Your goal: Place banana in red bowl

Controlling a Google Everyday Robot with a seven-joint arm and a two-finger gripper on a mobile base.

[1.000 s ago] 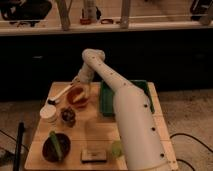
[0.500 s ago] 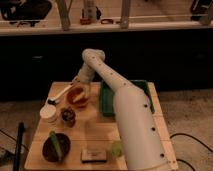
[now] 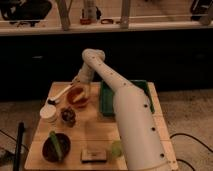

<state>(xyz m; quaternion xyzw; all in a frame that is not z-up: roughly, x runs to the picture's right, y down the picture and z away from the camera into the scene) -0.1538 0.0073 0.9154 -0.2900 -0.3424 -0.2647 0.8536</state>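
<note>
We see nothing moved since half a second ago: the arm [image 3: 131, 125] keeps its long reach across the desk [image 3: 95, 129], and the gripper [image 3: 81, 89] still hangs low over the red bowl [image 3: 76, 104] near the far left corner. We cannot tell how wide the gripper stands or whether it holds anything. We cannot pick out the banana from the gripper and the bowl's inside. A white gripper finger reaches just left of the bowl, with a white cup [image 3: 49, 114] nearer the left edge. A green tray [image 3: 106, 100] sits toward the far right corner. A dark bowl [image 3: 48, 152] holding a green piece [image 3: 56, 145] is at the near left corner.
</note>
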